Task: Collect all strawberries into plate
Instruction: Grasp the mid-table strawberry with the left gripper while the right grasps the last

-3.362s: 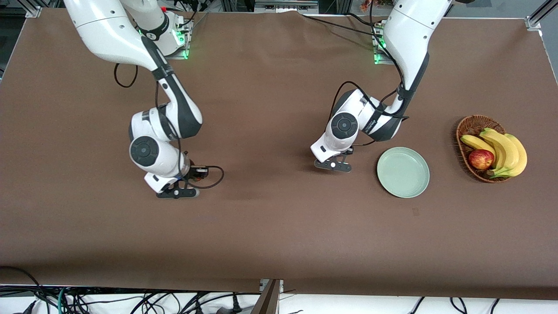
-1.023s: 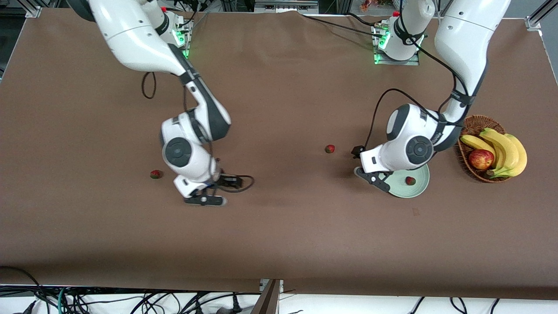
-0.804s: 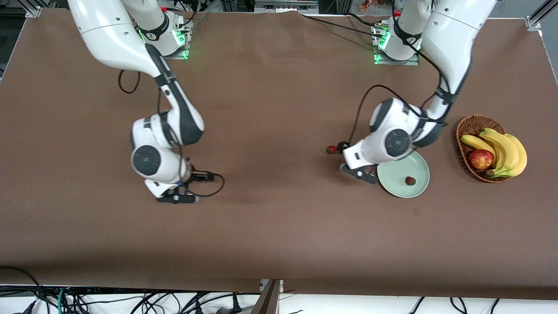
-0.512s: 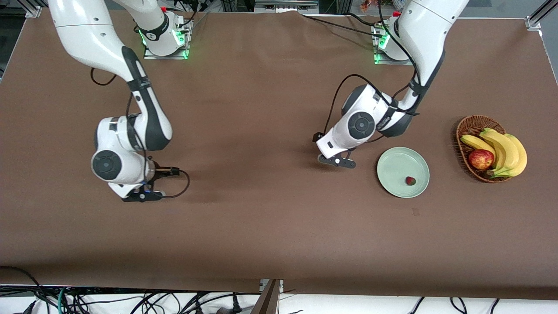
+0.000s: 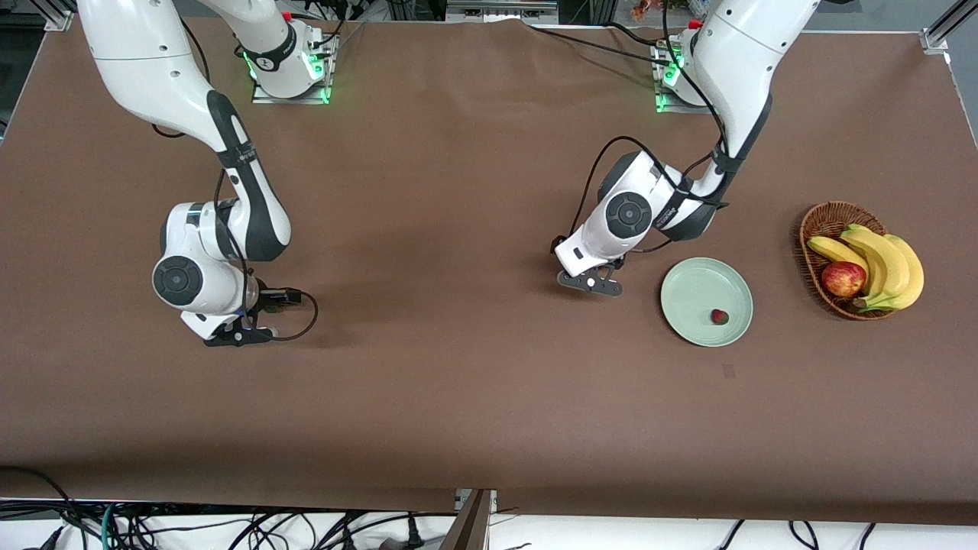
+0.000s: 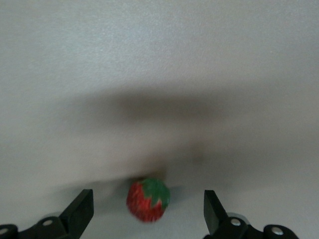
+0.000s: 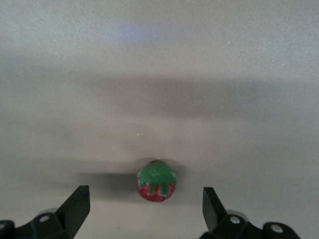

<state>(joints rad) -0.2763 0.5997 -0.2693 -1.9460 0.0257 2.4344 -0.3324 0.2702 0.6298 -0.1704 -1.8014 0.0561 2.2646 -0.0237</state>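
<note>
The pale mint-green plate [image 5: 691, 290] lies toward the left arm's end of the table and holds one strawberry [image 5: 719, 316]. My left gripper [image 5: 589, 283] is open beside the plate, toward the table's middle. In the left wrist view a second strawberry [image 6: 144, 204] lies on the table between the spread fingers of that gripper [image 6: 148, 208]. My right gripper [image 5: 238, 338] is open toward the right arm's end. In the right wrist view a third strawberry [image 7: 156, 181] lies between the spread fingers of that gripper [image 7: 144, 200]. Both of these berries are hidden under the hands in the front view.
A brown wicker basket [image 5: 811, 223] with bananas [image 5: 886, 263] and a red apple [image 5: 843, 279] stands past the plate at the left arm's end. The brown table cover [image 5: 458, 382] stretches bare nearer the front camera.
Over the last second my left gripper has left the plate's rim for the berry toward the table's middle. My right gripper has moved toward the right arm's end. In the last half second both barely shifted.
</note>
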